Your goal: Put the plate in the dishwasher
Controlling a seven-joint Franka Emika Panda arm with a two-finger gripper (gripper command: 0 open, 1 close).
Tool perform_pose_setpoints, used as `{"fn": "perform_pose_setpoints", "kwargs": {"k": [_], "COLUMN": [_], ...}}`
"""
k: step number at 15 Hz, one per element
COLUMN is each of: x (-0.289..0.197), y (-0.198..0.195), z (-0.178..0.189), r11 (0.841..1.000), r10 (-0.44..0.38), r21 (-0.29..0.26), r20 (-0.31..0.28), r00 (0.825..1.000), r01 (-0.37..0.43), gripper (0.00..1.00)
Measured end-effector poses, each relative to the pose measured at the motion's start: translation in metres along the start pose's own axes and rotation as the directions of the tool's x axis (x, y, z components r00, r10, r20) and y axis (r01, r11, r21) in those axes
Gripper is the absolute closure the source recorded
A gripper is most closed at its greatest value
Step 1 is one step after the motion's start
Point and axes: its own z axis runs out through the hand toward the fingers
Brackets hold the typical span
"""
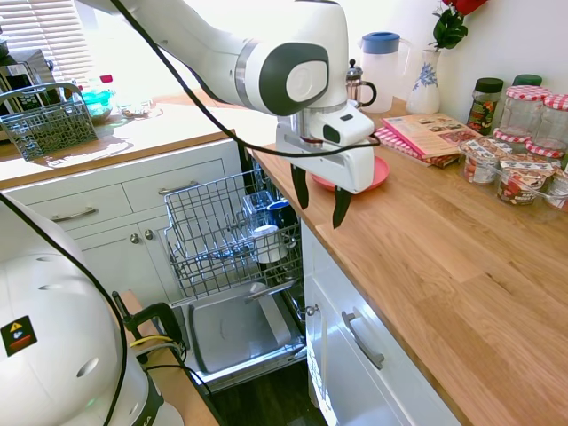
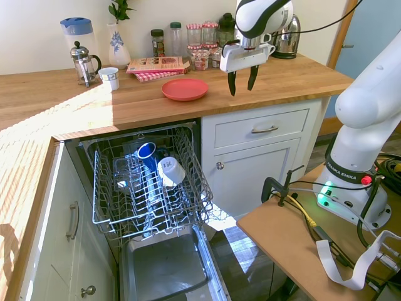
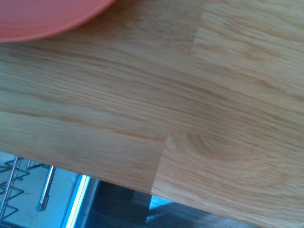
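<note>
The coral-red plate (image 2: 184,88) lies flat on the wooden counter (image 2: 75,103), above the dishwasher; it shows partly behind the gripper (image 1: 383,173) and as a red arc (image 3: 42,19) in the wrist view. My gripper (image 2: 242,79) hangs open and empty above the counter, a short way to the right of the plate in the second exterior view; its black fingers (image 1: 342,206) point down. The dishwasher (image 2: 150,207) stands open below, its wire rack (image 1: 217,231) pulled out with cups in it and the grey inner door (image 1: 235,330) folded down.
Behind the plate lie a magazine on a red-checked cloth (image 2: 156,65), a French press (image 2: 85,63), a small cup (image 2: 109,78), a jug (image 2: 78,34), a vase (image 2: 119,44) and several jars (image 2: 200,50). A kettle (image 2: 287,31) stands at the right. A grey cutlery basket (image 1: 49,120) sits on the far counter.
</note>
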Motion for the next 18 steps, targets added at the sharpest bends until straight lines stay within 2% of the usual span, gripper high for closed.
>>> {"fn": "perform_pose_setpoints", "kwargs": {"k": [4,7,9,13,18], "x": [0.005,0.030,0.049,0.086,0.122], "y": [-0.005,-0.027,-0.049,-0.083,-0.100], "z": [-0.001,-0.020,-0.026,0.004,0.025], "r11": [0.999,0.994,0.988,0.984,0.971], "r10": [0.024,0.055,0.062,0.053,0.033], "r21": [0.025,0.088,0.139,0.159,0.225], "r20": [0.015,0.021,0.056,0.142,0.193], "r00": [1.000,0.998,0.997,0.988,0.981], "r01": [-0.025,-0.056,-0.069,-0.076,-0.077], "gripper": [0.00,0.00,0.00,0.00,0.00]}}
